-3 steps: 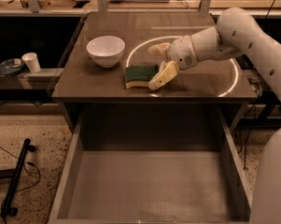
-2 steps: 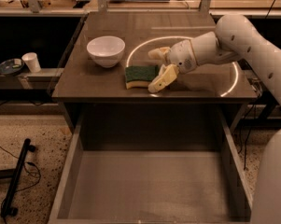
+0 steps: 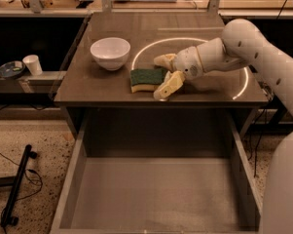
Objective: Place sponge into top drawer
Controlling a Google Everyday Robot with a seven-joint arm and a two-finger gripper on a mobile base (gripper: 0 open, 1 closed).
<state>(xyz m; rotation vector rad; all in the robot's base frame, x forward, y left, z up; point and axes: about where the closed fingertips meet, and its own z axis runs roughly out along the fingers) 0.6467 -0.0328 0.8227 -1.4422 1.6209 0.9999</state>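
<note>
A round white ceramic bowl (image 3: 110, 52) stands on the dark brown tabletop (image 3: 87, 89). Just right of it, a rectangular sponge (image 3: 145, 78) with a green scouring top over yellow foam lies on the table. It is not in the wide grey top drawer (image 3: 155, 194), which is pulled open below. The cream two-finger gripper (image 3: 158, 77) has its fingers spread apart around the sponge's right end.

From close in front, the camera looked down over the top drawer (image 3: 151, 194) onto the counter (image 3: 92, 87), the end effector (image 3: 158, 77) mid-counter.

pincer (image 3: 158, 77) at sponge (image 3: 144, 78): smooth plastic; sponge: rough scourer; table (image 3: 112, 87): glossy
</note>
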